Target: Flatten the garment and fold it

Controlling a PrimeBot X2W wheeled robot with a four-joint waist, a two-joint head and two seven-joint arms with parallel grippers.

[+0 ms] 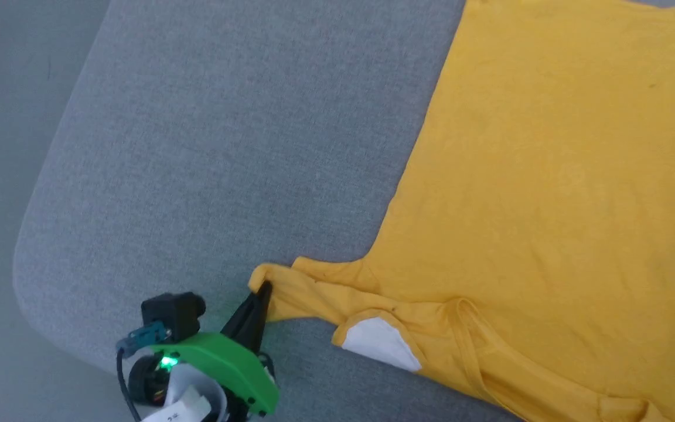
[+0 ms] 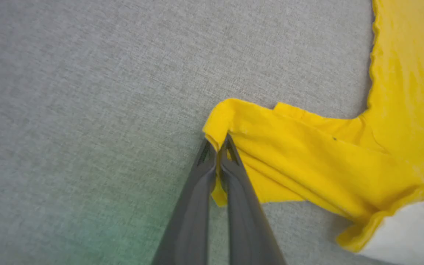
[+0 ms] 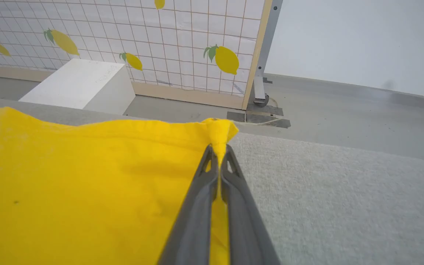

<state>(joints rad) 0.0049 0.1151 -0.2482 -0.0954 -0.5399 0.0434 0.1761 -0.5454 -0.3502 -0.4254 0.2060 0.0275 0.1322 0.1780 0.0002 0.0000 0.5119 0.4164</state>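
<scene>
the left gripper (image 2: 217,143) was clamped on the sleeve tip (image 2: 234,117) of the bright yellow short-sleeved cotton t-shirt (image 1: 548,176); the right gripper (image 3: 219,151) was pinched shut on another corner, perhaps the hem. the shirt lay spread mostly flat on the grey woven padded surface (image 1: 226,146), neck end nearest the robot.

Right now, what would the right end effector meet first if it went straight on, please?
The right end effector, shut on the bright yellow cotton T-shirt, would probably next reach the lemon-printed tiled panel; depth unclear.
</scene>
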